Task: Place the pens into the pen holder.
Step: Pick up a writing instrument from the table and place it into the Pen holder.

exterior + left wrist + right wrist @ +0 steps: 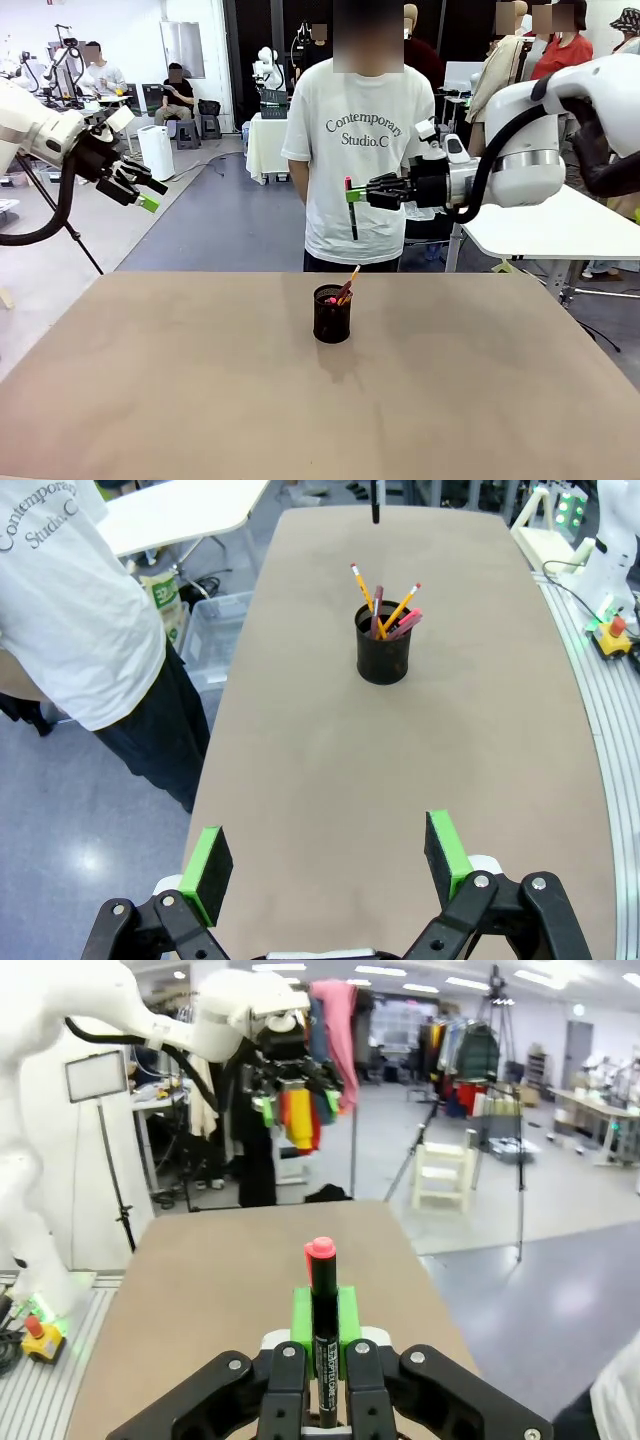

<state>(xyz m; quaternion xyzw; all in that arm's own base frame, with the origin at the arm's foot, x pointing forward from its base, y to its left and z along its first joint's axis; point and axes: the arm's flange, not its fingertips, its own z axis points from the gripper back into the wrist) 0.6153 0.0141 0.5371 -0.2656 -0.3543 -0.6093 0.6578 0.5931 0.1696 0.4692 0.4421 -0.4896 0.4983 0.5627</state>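
The left gripper point(143, 193) hangs wide open and empty, parked well clear of the table point(150, 400). At centre, the pen holder point(332, 314) already stands with pens point(385, 610) inside. The right gripper point(360, 192) is clamped on the black pen point(351, 208), which hangs upright high above the holder, probably for a straight drop in.

Table point(200, 400) bare around the pen holder point(332, 315); pens point(385, 610) jut above its rim; person point(360, 150) stands close behind.

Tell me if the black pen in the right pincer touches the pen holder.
Apart. The front view shows the black pen clamped in the right pincer, hanging high above the pen holder.
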